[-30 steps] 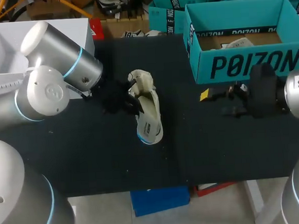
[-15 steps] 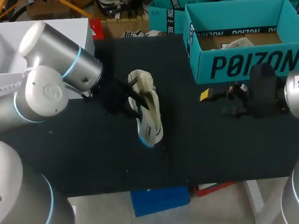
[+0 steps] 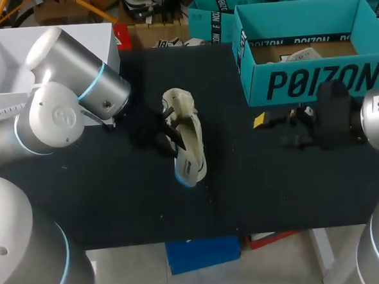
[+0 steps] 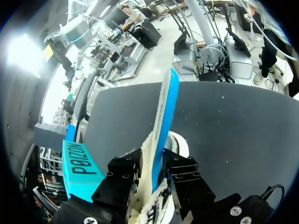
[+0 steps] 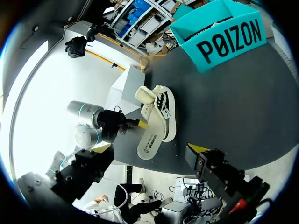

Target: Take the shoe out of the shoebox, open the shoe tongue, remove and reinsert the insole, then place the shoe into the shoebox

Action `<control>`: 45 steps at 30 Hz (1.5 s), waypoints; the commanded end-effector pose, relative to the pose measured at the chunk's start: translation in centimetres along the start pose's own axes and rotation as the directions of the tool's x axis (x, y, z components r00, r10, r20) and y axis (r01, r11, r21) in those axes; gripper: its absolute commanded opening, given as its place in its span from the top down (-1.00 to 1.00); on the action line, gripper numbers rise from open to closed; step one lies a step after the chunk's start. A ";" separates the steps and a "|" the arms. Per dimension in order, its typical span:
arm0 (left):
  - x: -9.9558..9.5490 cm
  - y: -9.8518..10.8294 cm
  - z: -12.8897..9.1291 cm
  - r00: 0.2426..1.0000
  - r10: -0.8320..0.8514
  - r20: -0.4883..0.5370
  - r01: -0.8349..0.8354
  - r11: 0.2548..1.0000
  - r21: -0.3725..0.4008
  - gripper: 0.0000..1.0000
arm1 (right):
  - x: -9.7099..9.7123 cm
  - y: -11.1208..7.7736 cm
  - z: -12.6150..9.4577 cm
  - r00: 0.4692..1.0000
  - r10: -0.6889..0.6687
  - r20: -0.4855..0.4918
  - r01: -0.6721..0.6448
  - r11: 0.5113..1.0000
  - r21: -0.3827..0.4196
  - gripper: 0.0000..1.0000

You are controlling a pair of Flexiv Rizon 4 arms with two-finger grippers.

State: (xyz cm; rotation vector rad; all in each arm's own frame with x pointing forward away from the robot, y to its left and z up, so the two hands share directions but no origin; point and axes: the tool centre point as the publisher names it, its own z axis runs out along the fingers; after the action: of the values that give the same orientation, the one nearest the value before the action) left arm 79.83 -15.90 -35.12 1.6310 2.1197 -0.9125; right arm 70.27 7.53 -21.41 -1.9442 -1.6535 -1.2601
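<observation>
Head view. Black table [image 3: 116,198]. The shoe [image 3: 191,148] is a cream low sneaker with a blue edge to its insole. It is out of the box and stands upright on its sole just left of frame centre, long axis running up-down in the frame.

The left arm [image 3: 65,104] enters from the left edge. The left gripper [image 3: 169,131] sits at the shoe's left flank, against its upper half.

Left wrist view. The insole stands on edge between the left gripper's [image 4: 154,170] two black fingers [image 4: 122,176], one on each side, both closing on it. State: partly open, closing on the insole. Fleecy cream lining shows low down between the fingers.

Right wrist view, cross-check. One yellow tip [image 5: 141,124] of the left gripper lies at the insole. The insole's upper side faces this camera.

The shoebox [image 3: 314,83] is teal, with no lid on it, at upper right in the head view, well apart from the shoe. It has a brown cardboard floor with pale crumpled paper [image 3: 298,55] lying inside.

The right arm [image 3: 374,118] enters from the right edge. The right gripper [image 3: 274,130] is above the table just below the shoebox's front wall, nearer the box than the shoe. In its own view the right gripper [image 5: 150,158] has its fingers spread wide with nothing between them. State: released. It is well clear of the table.
</observation>
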 end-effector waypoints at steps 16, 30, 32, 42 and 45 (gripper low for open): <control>-0.3 0.1 0.5 0.998 0.031 -0.048 -0.032 0.999 -0.009 1.00 | 0.0 0.0 0.0 1.000 0.000 0.000 0.000 1.000 0.001 -1.00; -0.1 0.8 0.3 0.997 0.045 -0.061 -0.049 0.997 -0.058 1.00 | 0.0 0.0 0.0 1.000 0.000 0.000 0.000 1.000 0.001 -1.00; 0.0 1.0 0.4 0.997 0.048 -0.063 -0.052 0.996 -0.066 1.00 | 0.0 0.0 0.0 1.000 0.000 0.000 0.000 1.000 0.001 -1.00; 0.1 2.7 0.7 0.998 0.037 -0.045 -0.042 0.993 -0.109 1.00 | 0.0 0.0 0.0 1.000 0.000 0.000 0.000 1.000 0.001 -1.00; 0.0 3.0 0.8 0.998 0.039 -0.045 -0.044 0.992 -0.122 1.00 | 0.0 0.0 0.0 1.000 0.000 0.000 0.000 1.000 0.001 -1.00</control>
State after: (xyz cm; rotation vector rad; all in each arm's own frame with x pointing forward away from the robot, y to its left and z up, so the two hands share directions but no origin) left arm 82.55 -15.65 -36.25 1.6465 2.1164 -0.7353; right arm 70.27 7.52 -21.41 -1.9441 -1.6534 -1.2601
